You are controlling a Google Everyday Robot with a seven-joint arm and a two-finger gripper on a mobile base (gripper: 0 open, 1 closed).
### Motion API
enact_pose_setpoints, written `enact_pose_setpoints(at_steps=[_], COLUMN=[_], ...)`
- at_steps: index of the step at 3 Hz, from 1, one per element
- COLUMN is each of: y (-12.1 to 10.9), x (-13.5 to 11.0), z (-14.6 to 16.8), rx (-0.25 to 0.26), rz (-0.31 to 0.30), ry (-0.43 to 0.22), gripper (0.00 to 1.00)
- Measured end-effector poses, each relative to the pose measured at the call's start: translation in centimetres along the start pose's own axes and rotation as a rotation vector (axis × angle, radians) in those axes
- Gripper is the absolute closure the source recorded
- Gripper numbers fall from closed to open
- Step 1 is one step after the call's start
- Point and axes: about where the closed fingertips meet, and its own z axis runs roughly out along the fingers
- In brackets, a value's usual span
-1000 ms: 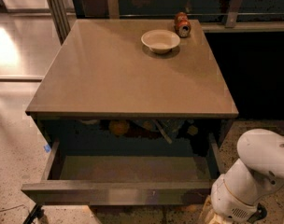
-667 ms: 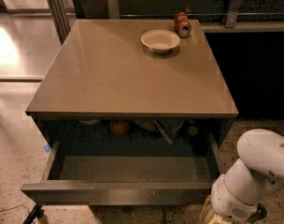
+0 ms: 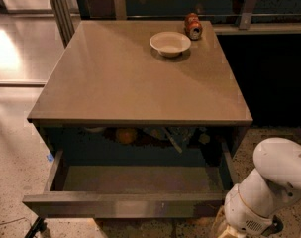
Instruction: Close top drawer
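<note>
The top drawer (image 3: pixel 125 205) is pulled far out from under the brown cabinet top (image 3: pixel 130 83). Its dark-grey front runs across the bottom of the view, and its floor looks bare. Several items lie in shadow at the back of the opening, among them an orange round thing (image 3: pixel 125 135). My white arm (image 3: pixel 269 192) shows at the lower right, beside the drawer's right front corner. The gripper itself is partly in view at the bottom frame edge.
A white bowl (image 3: pixel 170 43) and a tipped red can (image 3: pixel 193 26) sit at the far right of the cabinet top. A railing and dark wall run behind. Shiny floor lies to the left, speckled floor around the drawer.
</note>
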Motion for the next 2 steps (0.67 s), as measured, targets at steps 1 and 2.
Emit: enact_pose_setpoints(at_steps=[1, 2], y=[-0.44, -0.44], x=[-0.21, -0.21], z=[0.57, 0.57], rx=[-0.032, -0.032], rz=[-0.001, -0.001], ry=[-0.004, -0.004], gripper=[1.0, 1.0])
